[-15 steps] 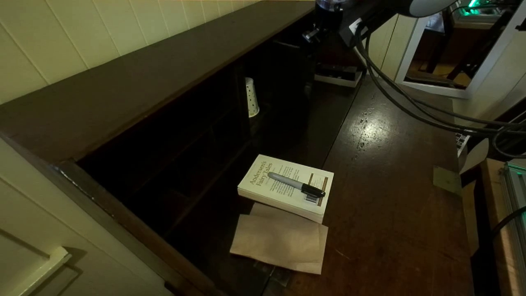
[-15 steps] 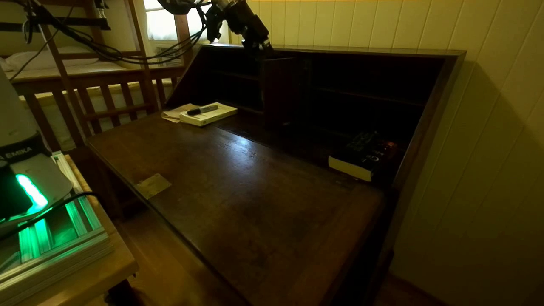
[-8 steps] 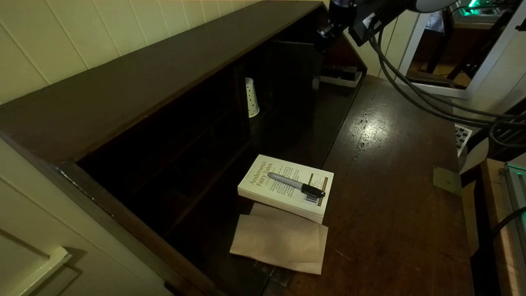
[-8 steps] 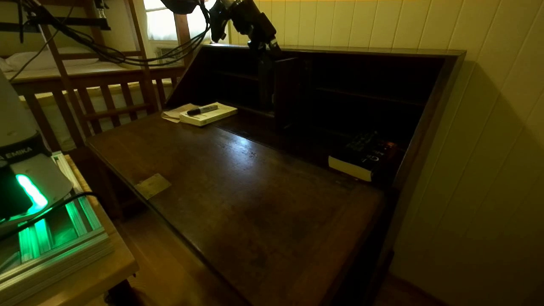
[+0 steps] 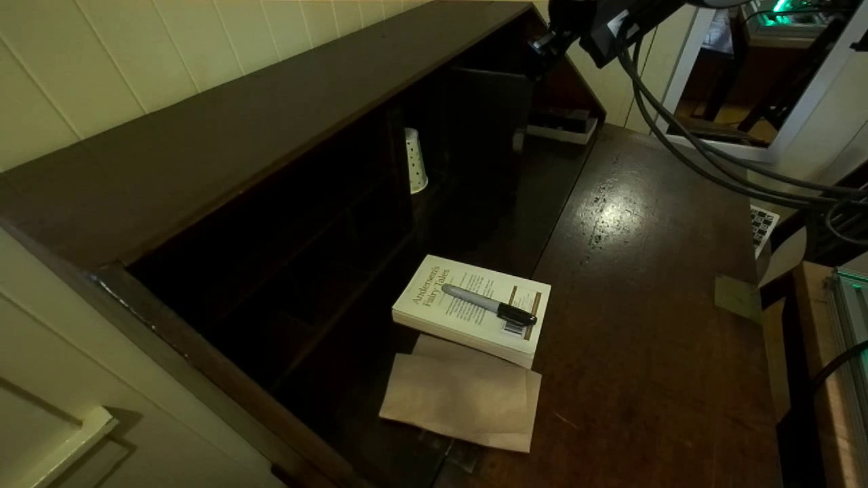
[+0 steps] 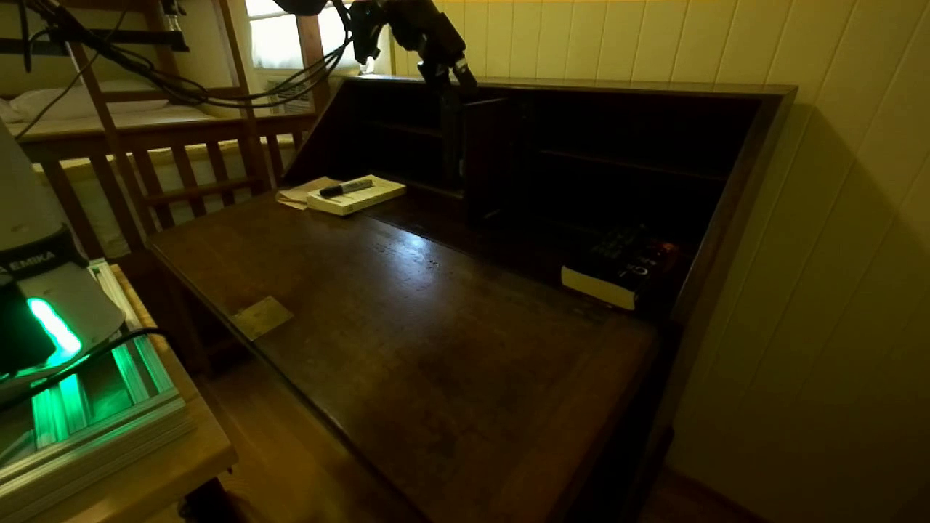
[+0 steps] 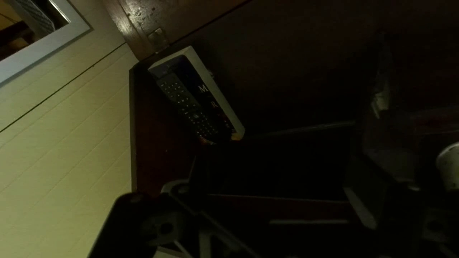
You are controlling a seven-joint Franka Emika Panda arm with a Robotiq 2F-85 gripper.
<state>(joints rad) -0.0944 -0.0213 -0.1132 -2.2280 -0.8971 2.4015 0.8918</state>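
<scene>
Find pincer spread wide, apparently holding nothing, near top edge of cabinet door; cannot confirm contact. Locate door at far side of worktop, near white cup. Stands further ajar than a second ago, exposing more space behind.

Your cabinet door: flat dk brown wood panel, upright, stands open, juts fwd from approx. mid of your desk's hutch in both exterior views. Pale fitting nr free edge; face mostly in shadow.
</scene>
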